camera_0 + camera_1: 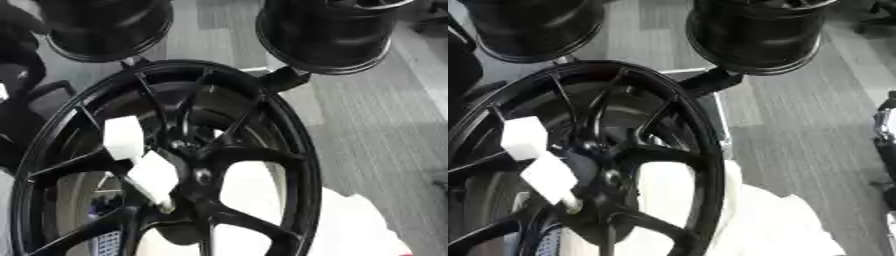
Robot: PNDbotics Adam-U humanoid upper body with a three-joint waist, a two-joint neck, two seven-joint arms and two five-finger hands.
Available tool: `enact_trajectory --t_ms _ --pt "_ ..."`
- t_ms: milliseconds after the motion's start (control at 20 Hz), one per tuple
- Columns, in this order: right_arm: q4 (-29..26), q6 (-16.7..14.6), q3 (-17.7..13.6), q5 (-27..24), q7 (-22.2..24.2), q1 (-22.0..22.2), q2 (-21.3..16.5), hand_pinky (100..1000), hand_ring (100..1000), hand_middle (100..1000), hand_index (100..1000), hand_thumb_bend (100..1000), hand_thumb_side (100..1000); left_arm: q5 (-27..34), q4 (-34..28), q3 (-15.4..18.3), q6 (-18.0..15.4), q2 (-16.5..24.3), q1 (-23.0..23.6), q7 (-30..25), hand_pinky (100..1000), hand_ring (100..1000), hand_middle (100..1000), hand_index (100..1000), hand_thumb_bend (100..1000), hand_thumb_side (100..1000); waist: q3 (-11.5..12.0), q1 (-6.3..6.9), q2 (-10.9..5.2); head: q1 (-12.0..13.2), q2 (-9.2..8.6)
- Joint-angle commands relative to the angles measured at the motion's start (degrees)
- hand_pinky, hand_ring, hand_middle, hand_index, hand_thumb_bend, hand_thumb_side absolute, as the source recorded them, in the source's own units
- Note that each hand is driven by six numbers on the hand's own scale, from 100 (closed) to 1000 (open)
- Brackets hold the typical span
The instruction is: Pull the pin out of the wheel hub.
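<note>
Grey plank flooring (367,115) fills the background, with two black wheel rims standing at the top: one at upper left (105,25) and one at upper right (328,32). Nearer the camera, a large black spoked wheel (297,150) lies almost flat, its face turned towards the viewer. Near its hub (203,175), two white blocky shapes lie end to end: an upper one (122,137) and a lower one (155,176), which ends in a small pale tip (164,204) beside the hub. These may be the pin or a white-clad hand on it; which cannot be told. Together they run on a slant from upper left down to lower right, the lower end pointing at the hub. White cloth (359,225) lies at lower right. At the right edge of the right eye view a dark and silver part (885,125) shows, perhaps the right arm; its fingers are hidden. No left hand is clearly seen. Judging risk: a pull off the pin's own line could jam it, or tip the wheel.
</note>
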Motion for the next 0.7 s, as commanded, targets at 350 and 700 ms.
enact_trajectory --t_ms 350,700 --pt "-1.03 0.09 0.14 0.15 0.55 -0.57 -1.82 767 598 540 704 100 560 -2.02 -0.56 -4.17 -0.24 2.14 -3.59 0.66 829 765 648 854 100 367 -0.23 0.38 -0.87 0.33 -0.89" --pt "-1.03 0.31 0.23 -0.12 0.71 -0.62 -1.85 767 598 540 704 100 561 -3.37 -0.56 -8.87 2.83 -0.86 -8.71 -3.16 858 802 707 893 100 431 -0.27 0.64 -1.28 0.7 -0.88"
